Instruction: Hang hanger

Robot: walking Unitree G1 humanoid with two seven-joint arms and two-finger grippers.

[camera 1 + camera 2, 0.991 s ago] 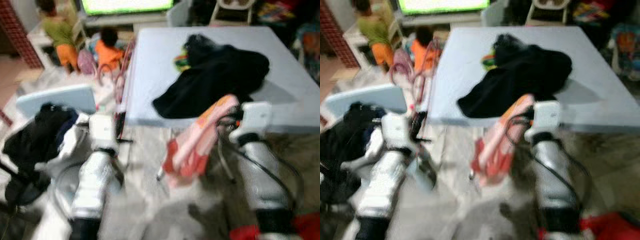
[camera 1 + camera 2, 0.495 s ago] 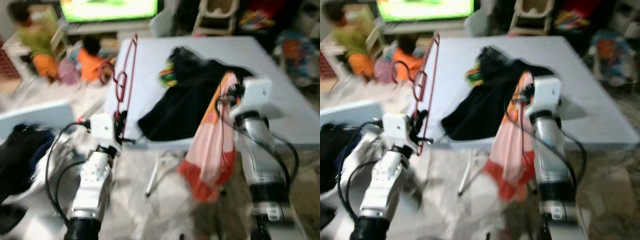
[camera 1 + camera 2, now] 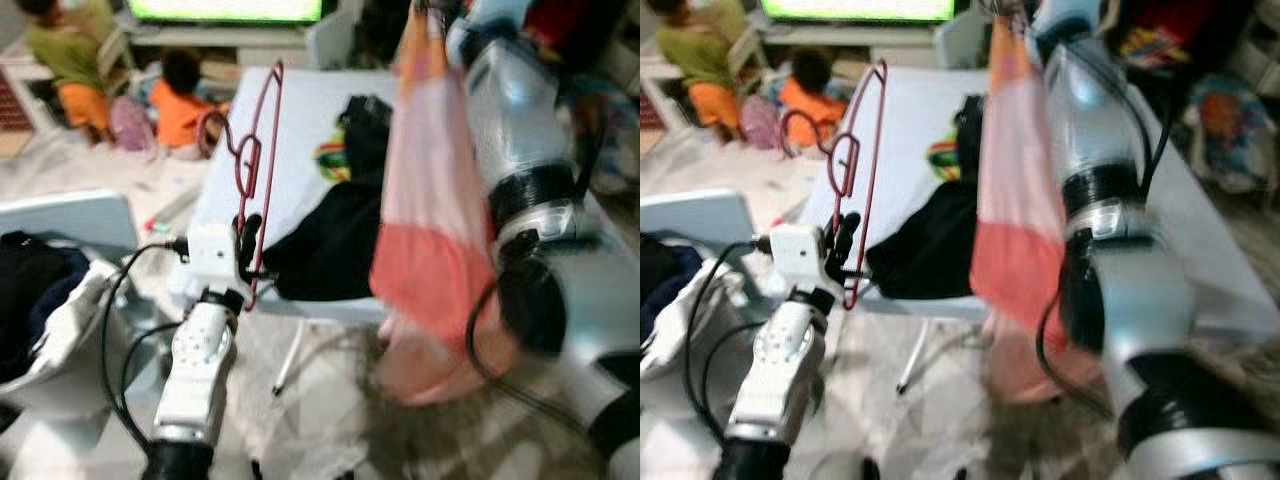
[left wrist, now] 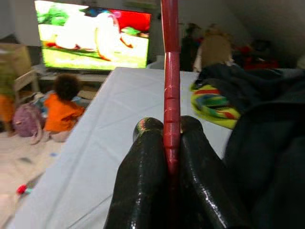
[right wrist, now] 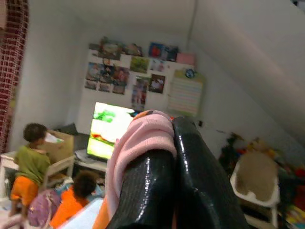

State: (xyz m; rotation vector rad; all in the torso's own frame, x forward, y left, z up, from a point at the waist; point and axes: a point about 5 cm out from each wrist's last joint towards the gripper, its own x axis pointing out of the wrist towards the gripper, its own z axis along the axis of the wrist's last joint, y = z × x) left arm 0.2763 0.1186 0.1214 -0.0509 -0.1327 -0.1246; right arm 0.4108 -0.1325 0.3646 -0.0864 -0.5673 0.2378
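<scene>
two grippers busy: left gripper (image 4: 167,143) jaws clamp red hanger (image 3: 258,160); right gripper (image 5: 162,143) jaws pinch pink garment (image 3: 432,200).

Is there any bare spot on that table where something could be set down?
Yes: the table is bare along its left side, between the red hanger and the black clothes. The middle is crowded with those clothes and a striped cloth.
</scene>
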